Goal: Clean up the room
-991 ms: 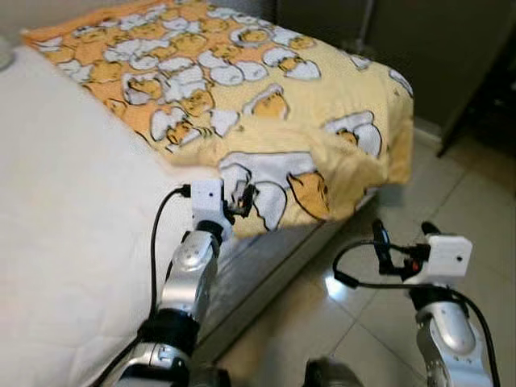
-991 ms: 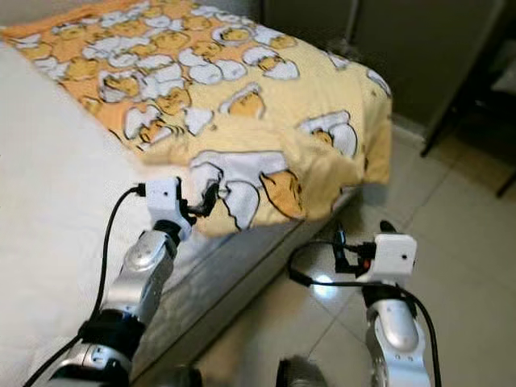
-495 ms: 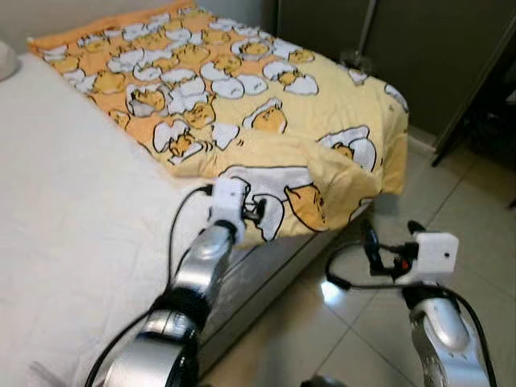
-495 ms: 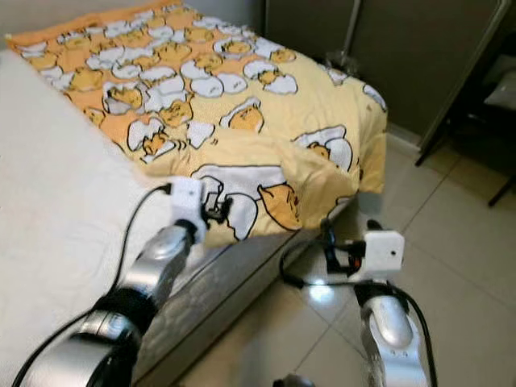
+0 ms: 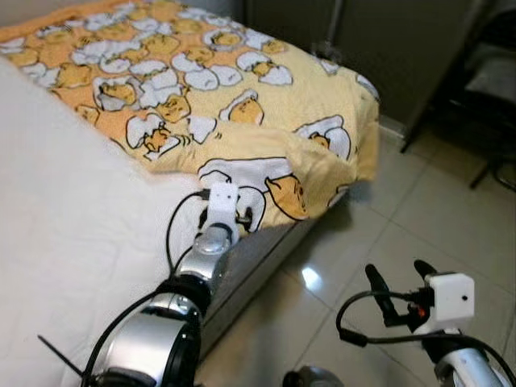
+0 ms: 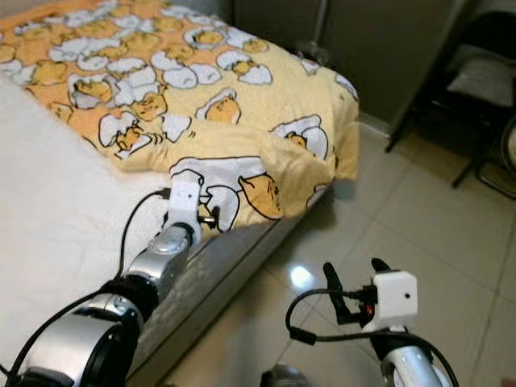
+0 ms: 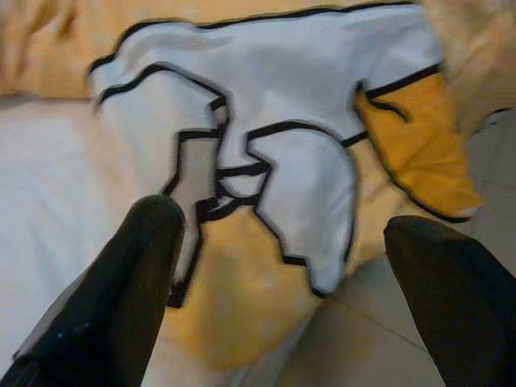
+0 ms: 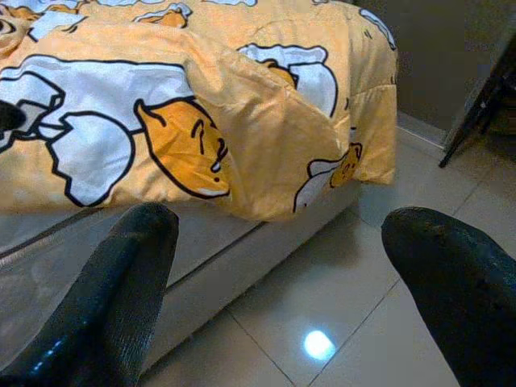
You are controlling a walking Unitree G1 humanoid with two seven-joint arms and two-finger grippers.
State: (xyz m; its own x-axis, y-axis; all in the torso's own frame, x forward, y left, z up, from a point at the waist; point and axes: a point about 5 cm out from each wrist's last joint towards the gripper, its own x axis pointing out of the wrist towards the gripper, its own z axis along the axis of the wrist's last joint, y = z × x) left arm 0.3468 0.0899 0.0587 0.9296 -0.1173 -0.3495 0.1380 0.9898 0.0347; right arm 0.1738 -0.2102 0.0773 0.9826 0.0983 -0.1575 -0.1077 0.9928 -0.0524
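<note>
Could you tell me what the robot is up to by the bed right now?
The left gripper is reaching out, open, to the folded-back edge of the yellow blanket on the bed's white mattress, but has not closed on it. The right gripper hangs open over the tiled floor beside the bed.

— Any words, labels or numbers to read here?

— None. The yellow blanket (image 5: pixel 242 121) on the bed (image 5: pixel 64 242) carries only cartoon egg figures, no lettering.

— And beside the blanket?

— The white camera housings near it show no legible marking.
</note>
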